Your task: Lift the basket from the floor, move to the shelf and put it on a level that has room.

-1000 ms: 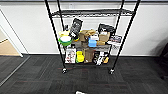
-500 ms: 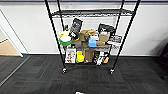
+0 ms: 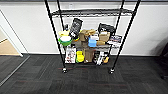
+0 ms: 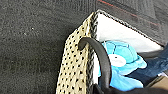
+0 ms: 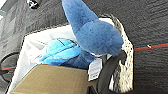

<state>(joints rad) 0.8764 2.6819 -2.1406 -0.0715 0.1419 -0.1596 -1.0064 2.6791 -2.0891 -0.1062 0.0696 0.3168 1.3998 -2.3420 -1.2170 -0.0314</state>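
The basket (image 4: pixel 75 65) is beige woven mesh with a dark rim and white lining. Its black handle (image 4: pixel 102 55) arches up into my left gripper (image 4: pixel 110 90), which is shut on it. In the right wrist view the basket (image 5: pixel 126 50) hangs over the floor, and its other handle (image 5: pixel 110 67) runs up into my right gripper (image 5: pixel 100 91). The shelf (image 3: pixel 53 37), a black wire rack on casters, stands straight ahead against the white wall. Its bare mesh level (image 3: pixel 92 12) lies above the crowded tiers. The floor (image 3: pixel 85 82) is dark carpet.
Inside the basket lie a light blue plush turtle (image 4: pixel 120 57), a darker blue plush (image 5: pixel 95 32) and a cardboard box (image 5: pixel 50 80). Boxes, bowls and packets crowd the lower tiers (image 3: pixel 87 40). A doorway strip (image 3: pixel 10 47) opens at the left.
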